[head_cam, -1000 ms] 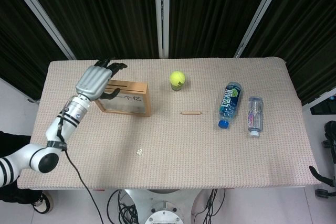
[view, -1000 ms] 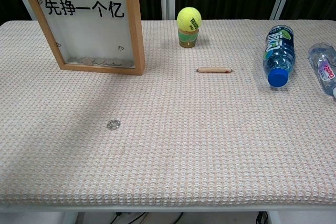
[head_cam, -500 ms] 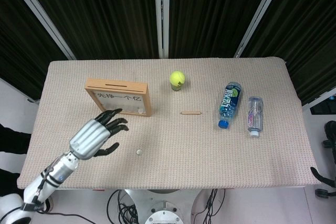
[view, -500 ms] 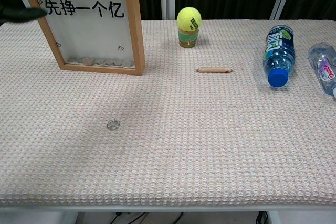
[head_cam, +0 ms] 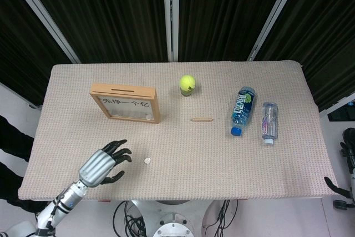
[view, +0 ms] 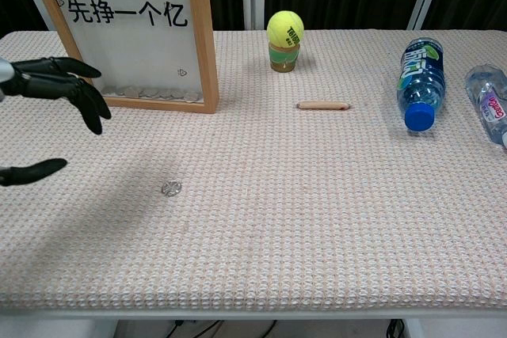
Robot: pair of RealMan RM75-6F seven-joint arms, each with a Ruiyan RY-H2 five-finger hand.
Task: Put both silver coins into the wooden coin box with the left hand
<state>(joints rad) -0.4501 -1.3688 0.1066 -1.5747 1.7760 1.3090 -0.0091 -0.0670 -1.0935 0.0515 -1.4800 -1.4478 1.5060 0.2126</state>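
Coin box [head_cam: 125, 102] first: a framed wooden square with a glass front, standing upright at the back left of the woven table [head_cam: 222, 154], slot on top so coins drop in. Left hand [head_cam: 104, 161] hovers low at the near edge, dark fingers [view: 75, 93] spread, holding nothing. Just beside its fingertips, one small round silver coin [head_cam: 147, 161] lies flat, waiting.

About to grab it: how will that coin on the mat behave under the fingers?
The coin lies flat on the textured mat, so it will probably slide rather than lift. It looks thin and likely slippery. The left hand is open beside it.
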